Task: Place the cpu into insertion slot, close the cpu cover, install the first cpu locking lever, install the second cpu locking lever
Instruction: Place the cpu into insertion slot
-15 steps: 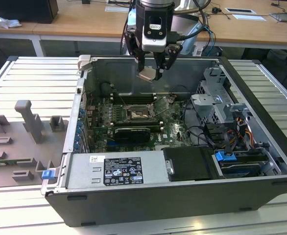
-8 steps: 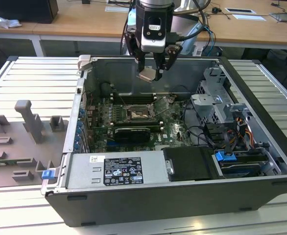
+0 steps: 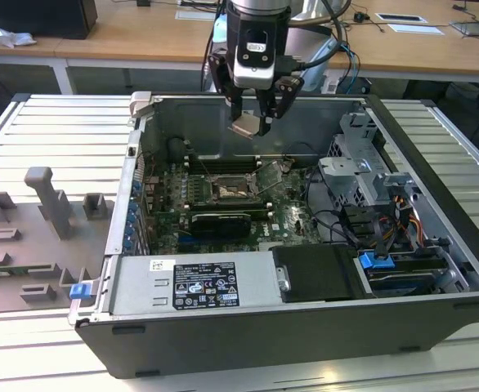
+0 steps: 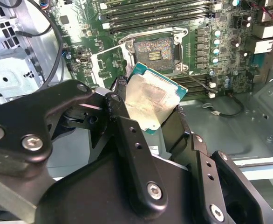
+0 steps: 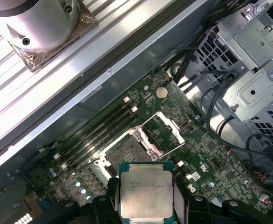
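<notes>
My gripper (image 3: 250,122) hangs above the open computer case, shut on the cpu (image 3: 246,126), a flat square chip with a silver-grey top. In the second wrist view the cpu (image 4: 148,98) (image 5: 146,191) sits tilted between the black fingers (image 4: 121,95). The insertion slot (image 3: 230,190) (image 4: 156,51) (image 5: 127,151) lies bare on the green board, below the chip and apart from it. The cpu cover (image 3: 270,175) (image 5: 165,129) (image 4: 105,60) stands swung open beside the slot.
Long black memory slots (image 3: 223,163) run behind the socket. A metal drive cage (image 3: 362,175) with cables fills the case toward the exterior view's right. The power supply (image 3: 194,286) lies at the front. A grey fixture (image 3: 47,204) stands outside the case on the exterior view's left.
</notes>
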`<state>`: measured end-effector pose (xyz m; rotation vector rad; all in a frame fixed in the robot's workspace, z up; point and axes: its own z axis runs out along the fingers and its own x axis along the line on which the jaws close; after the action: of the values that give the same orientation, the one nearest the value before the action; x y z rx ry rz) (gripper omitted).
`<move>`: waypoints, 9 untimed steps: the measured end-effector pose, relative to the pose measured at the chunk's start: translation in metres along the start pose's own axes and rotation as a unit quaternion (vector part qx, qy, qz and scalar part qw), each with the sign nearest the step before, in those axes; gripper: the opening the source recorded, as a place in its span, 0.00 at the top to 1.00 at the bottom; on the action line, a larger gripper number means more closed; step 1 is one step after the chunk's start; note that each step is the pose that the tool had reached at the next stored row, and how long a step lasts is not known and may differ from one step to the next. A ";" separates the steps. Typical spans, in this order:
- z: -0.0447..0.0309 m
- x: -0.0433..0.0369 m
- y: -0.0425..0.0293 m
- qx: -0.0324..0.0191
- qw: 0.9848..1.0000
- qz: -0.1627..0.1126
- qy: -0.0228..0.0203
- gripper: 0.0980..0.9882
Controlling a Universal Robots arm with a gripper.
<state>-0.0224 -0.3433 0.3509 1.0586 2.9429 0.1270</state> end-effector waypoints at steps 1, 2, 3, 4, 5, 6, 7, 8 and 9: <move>0.0003 0.0000 0.0000 0.000 1.000 0.002 0.000 0.50; 0.0006 0.0000 0.0000 0.000 1.000 0.004 0.000 0.50; 0.0007 0.0000 -0.0001 0.000 1.000 0.005 0.000 0.50; 0.0009 0.0000 -0.0001 0.000 1.000 0.006 -0.001 0.50; 0.0010 0.0000 -0.0001 0.000 1.000 0.007 -0.001 0.50; 0.0011 0.0000 -0.0001 0.000 1.000 0.008 -0.001 0.50; 0.0012 0.0000 -0.0001 0.000 1.000 0.009 -0.001 0.50; 0.0014 0.0000 -0.0001 0.000 1.000 0.010 -0.001 0.50; 0.0015 0.0000 -0.0001 0.000 1.000 0.011 -0.001 0.50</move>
<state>-0.0224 -0.3433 0.3493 1.0915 2.9297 0.1265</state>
